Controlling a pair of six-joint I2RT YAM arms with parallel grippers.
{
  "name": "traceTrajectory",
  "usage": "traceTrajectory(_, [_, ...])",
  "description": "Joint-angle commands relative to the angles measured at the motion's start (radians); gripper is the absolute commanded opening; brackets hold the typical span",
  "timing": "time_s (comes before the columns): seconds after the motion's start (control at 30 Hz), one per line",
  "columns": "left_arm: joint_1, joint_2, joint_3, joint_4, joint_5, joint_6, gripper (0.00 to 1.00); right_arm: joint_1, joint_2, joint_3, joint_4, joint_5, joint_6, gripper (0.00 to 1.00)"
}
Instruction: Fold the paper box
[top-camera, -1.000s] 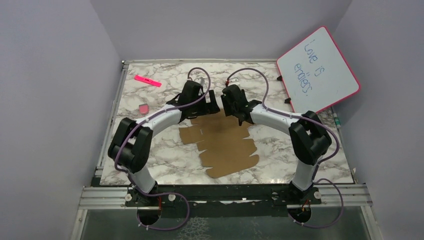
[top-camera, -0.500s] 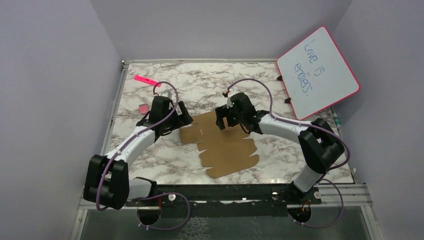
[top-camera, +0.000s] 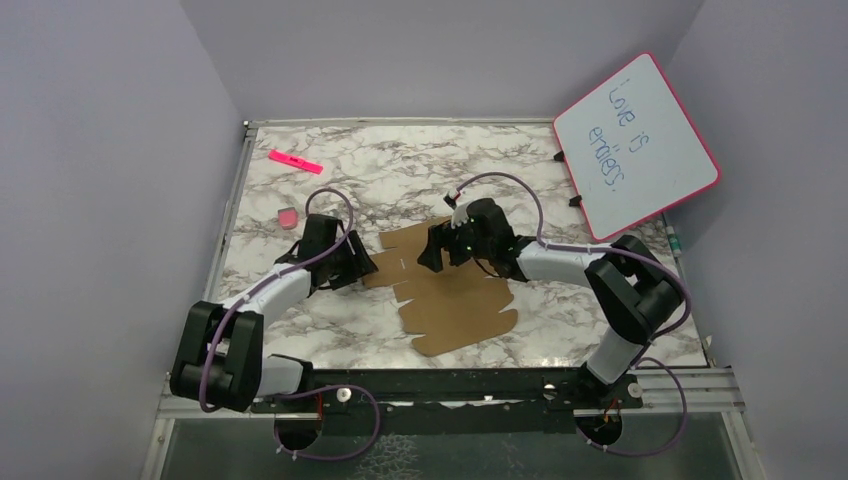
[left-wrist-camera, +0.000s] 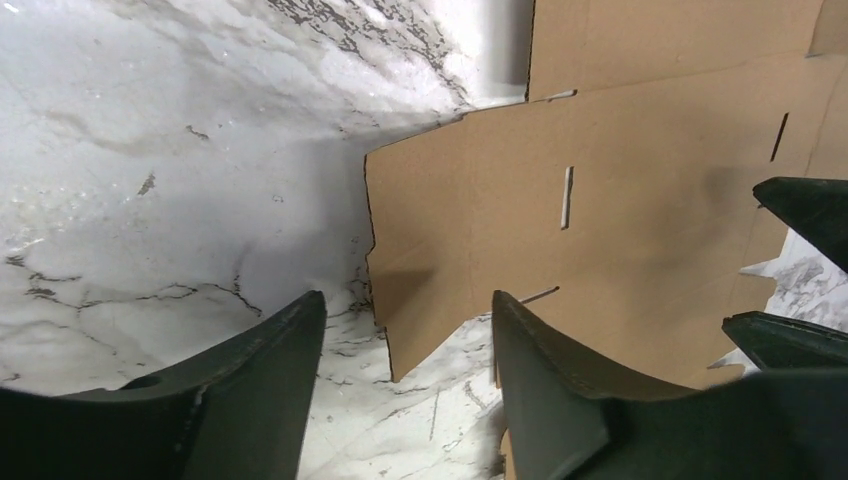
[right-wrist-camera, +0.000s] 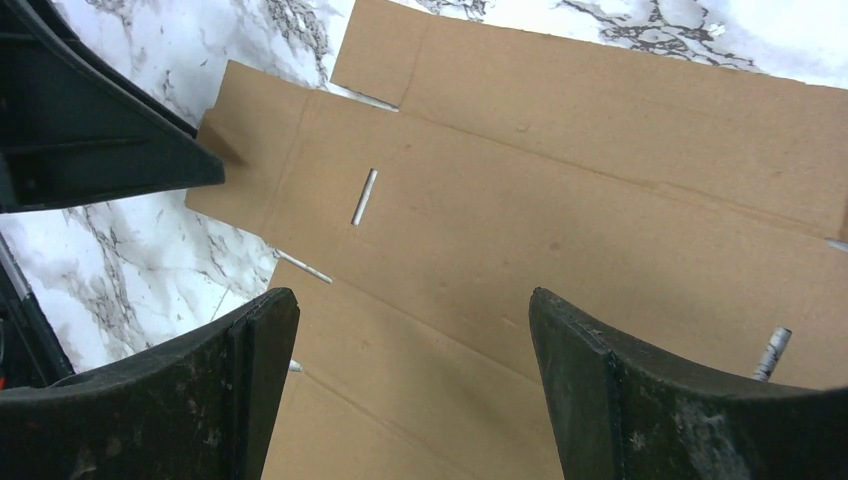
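Note:
The paper box (top-camera: 455, 295) is a flat brown die-cut sheet lying on the marble table, with flaps and slots showing. My left gripper (top-camera: 366, 266) sits low at the sheet's left edge. Its jaws (left-wrist-camera: 408, 300) are open, and a corner of the left flap (left-wrist-camera: 420, 270) lies between the fingers without being pinched. My right gripper (top-camera: 433, 256) hovers over the far-left part of the sheet. Its jaws (right-wrist-camera: 412, 295) are wide open, with bare cardboard (right-wrist-camera: 560, 200) under the gap. The two grippers face each other across the flap.
A pink-framed whiteboard (top-camera: 635, 140) leans at the back right corner. A pink marker (top-camera: 296, 161) and a small pink eraser (top-camera: 287, 216) lie on the table's left side. Purple walls close in the left, back and right.
Both grippers came down and toward me from the sheet's far end. The left arm swung out to the sheet's left edge and its jaws narrowed. The right jaws opened wider.

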Motion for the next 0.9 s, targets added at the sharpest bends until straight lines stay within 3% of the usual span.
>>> traceTrajectory(0.0, [0.006,0.033,-0.017,0.076,0.055,-0.024,0.56,0.000,0.031,-0.023,0.109,-0.045,0.045,0.91])
traceTrajectory(0.27, [0.005,0.033,-0.004,0.084,0.055,-0.018,0.19,0.000,0.058,-0.056,0.152,-0.017,0.050,0.91])
traceTrajectory(0.43, [0.003,0.032,0.036,0.042,0.031,0.007,0.07,0.000,0.068,-0.076,0.173,-0.009,0.063,0.91])
traceTrajectory(0.87, [-0.132,0.085,0.227,-0.131,-0.147,0.087,0.03,0.000,0.110,-0.119,0.247,0.030,0.139,0.91])
